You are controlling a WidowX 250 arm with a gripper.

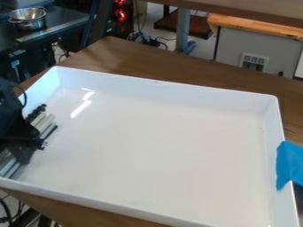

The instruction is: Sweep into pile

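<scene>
The black gripper (21,135) is at the far left, over the left side of the big white tray (165,142), low beside the tray's left wall. Silver bars (42,122) with dark ends lie along its right side at a slant; whether they belong to the gripper or are a separate thing, I cannot tell. The arm covers part of the tray's left wall. A bright glare streak falls on the tray floor towards the upper left.
Raised walls surround the tray on a brown wooden table (118,53). Blue cloth-like material (290,164) hangs over the right rim. A metal bowl (28,17) stands on a dark counter at the upper left.
</scene>
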